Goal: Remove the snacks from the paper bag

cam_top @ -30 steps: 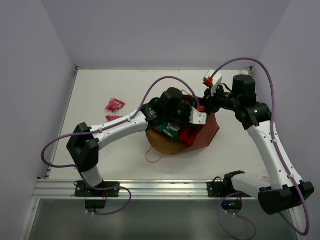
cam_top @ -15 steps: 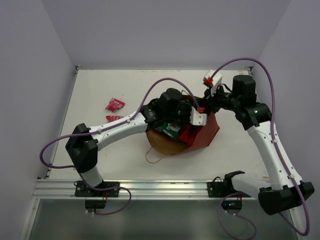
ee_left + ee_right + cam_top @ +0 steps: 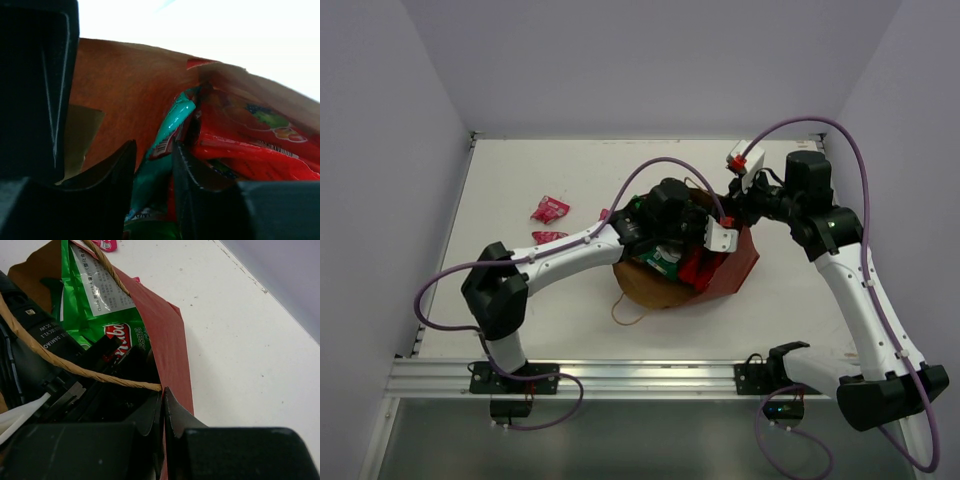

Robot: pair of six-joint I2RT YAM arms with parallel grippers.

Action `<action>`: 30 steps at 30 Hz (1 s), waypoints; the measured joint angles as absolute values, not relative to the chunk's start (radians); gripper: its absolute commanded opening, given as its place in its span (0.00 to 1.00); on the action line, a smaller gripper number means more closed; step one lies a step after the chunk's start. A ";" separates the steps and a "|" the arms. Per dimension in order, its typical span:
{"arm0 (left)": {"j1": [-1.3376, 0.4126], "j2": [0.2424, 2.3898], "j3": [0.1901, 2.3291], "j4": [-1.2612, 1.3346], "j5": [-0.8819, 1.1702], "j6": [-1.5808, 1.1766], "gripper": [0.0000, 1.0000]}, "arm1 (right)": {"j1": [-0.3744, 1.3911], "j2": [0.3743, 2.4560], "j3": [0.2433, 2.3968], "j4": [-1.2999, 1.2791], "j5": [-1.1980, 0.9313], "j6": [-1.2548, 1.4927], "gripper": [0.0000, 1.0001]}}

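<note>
Two small red-pink sachets [image 3: 550,208] lay on the white table [image 3: 570,170], well apart from the tall red-brown paper bag with tan kraft lining [image 3: 738,262]. The bag stood upright near the table's middle. Other snacks were inside it: a large green-white foil chip bag with a red logo [image 3: 107,315], a glossy red foil packet [image 3: 250,150] and a slim teal foil packet [image 3: 175,117]. The red and teal packets sat side by side against the lining.

Right gripper [image 3: 163,407]: jaws closed flat on the red-brown wall at the bag's mouth, just beside a thin twisted paper handle [image 3: 95,371], propping the opening.

Left gripper [image 3: 154,150]: inside the mouth, jaws narrow and astride the teal packet. Whether the pads pressed it could not be determined.

Assessment: the teal packet appeared light, soft and crinkly. Its slick foil skin would likely slide out of a weak pinch. The flat crimped end seam, or a fold of the body, offered the soundest hold. A squeeze on the puffed middle risked crushing the contents. The paper bag was itself light and would probably drag along with the packet unless pinned at its wall.
</note>
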State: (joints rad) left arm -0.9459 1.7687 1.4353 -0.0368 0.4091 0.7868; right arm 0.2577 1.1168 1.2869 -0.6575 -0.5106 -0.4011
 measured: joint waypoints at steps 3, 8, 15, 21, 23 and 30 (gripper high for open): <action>-0.946 1.782 1.446 -0.033 0.411 0.787 0.34 | 0.258 1.117 1.285 -0.655 -0.511 -0.401 0.00; -0.946 1.795 1.452 -0.023 0.413 0.785 0.22 | 0.258 1.117 1.284 -0.651 -0.509 -0.400 0.00; -0.946 1.805 1.460 -0.022 0.413 0.774 0.01 | 0.258 1.117 1.284 -0.651 -0.506 -0.398 0.00; -0.946 1.804 1.460 -0.023 0.413 0.762 0.01 | 0.258 1.116 1.284 -0.647 -0.495 -0.397 0.00; -0.946 1.800 1.460 -0.028 0.412 0.752 0.01 | 0.261 1.116 1.281 -0.641 -0.489 -0.396 0.00; -0.946 1.738 1.453 -0.082 0.390 0.710 0.00 | 0.268 1.103 1.258 -0.612 -0.488 -0.385 0.00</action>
State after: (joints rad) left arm -0.9459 1.7382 1.4528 -0.0822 0.3904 0.7101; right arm 0.2684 1.1034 1.2583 -0.6125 -0.4877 -0.3855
